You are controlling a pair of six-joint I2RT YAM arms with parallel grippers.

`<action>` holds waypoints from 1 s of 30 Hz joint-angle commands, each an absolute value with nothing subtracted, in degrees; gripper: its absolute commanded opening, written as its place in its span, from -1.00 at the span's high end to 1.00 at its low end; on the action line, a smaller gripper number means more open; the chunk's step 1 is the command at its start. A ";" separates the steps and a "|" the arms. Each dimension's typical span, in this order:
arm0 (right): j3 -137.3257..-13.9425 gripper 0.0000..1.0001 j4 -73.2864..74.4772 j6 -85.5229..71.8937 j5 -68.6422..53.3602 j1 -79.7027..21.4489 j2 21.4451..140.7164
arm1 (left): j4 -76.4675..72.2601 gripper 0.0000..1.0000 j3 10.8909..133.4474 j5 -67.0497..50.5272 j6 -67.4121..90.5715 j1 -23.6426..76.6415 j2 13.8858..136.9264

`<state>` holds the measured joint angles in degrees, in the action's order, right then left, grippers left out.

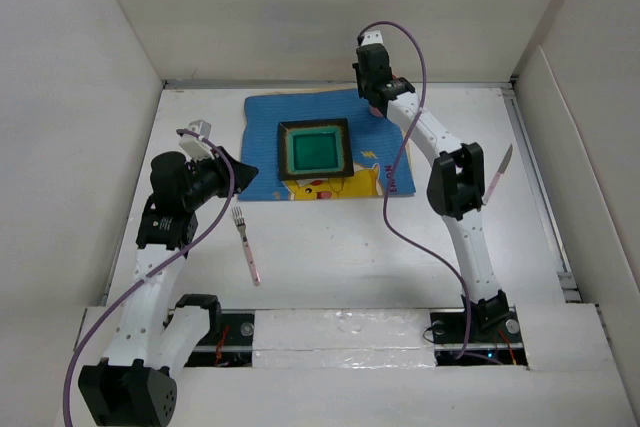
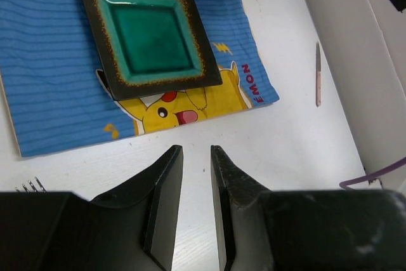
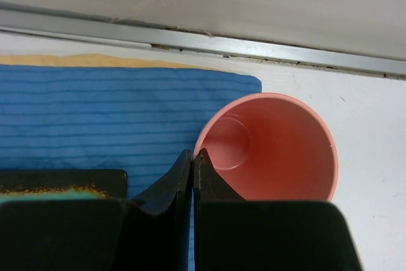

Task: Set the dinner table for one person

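A dark square plate with a green centre point(image 1: 315, 149) lies on the blue cartoon mat point(image 1: 265, 122) at the back of the white dinner table point(image 1: 350, 257). My right gripper point(image 3: 193, 152) is shut on the near rim of a pink cup point(image 3: 279, 150), one finger inside and one outside, at the mat's far right corner point(image 1: 377, 110). I cannot tell whether the cup rests on the table. My left gripper point(image 2: 196, 149) is slightly open and empty, high above the table at the mat's left edge. A pink-handled fork point(image 1: 245, 242) lies left of centre.
A pink-handled knife point(image 1: 500, 175) lies at the right, beside the right arm's elbow, and also shows in the left wrist view point(image 2: 318, 74). White walls close in the table on three sides. A metal strip point(image 3: 203, 41) runs along the back wall behind the cup.
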<state>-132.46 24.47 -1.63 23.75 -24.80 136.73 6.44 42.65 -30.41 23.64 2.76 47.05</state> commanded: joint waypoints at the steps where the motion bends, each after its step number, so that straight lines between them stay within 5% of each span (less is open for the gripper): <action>1: -137.46 1.00 23.65 1.14 23.65 -25.49 137.36 | 4.22 0.56 42.54 -31.73 23.47 2.46 46.41; 8: -138.25 1.00 23.20 0.09 22.15 -24.44 139.83 | 4.22 0.56 42.71 -31.47 23.38 2.46 46.49; 11: -138.25 0.59 22.94 -1.65 21.97 -24.43 140.27 | 4.39 0.55 42.63 -31.38 23.38 2.46 46.85; 12: -138.08 0.21 23.03 -2.45 21.28 -23.82 139.49 | 4.22 0.55 42.63 -31.20 23.29 2.46 46.85; 19: -135.36 -0.17 20.75 -4.83 18.20 -23.29 132.83 | 4.31 0.54 42.63 -31.03 23.29 2.46 46.93; 23: -132.37 -0.19 19.95 -7.63 14.69 -22.24 126.33 | 4.22 0.54 42.54 -30.85 23.38 2.46 46.67; 30: -108.41 -0.14 10.03 -16.16 9.32 -15.93 103.33 | 3.60 0.62 42.45 -31.73 23.82 2.46 45.44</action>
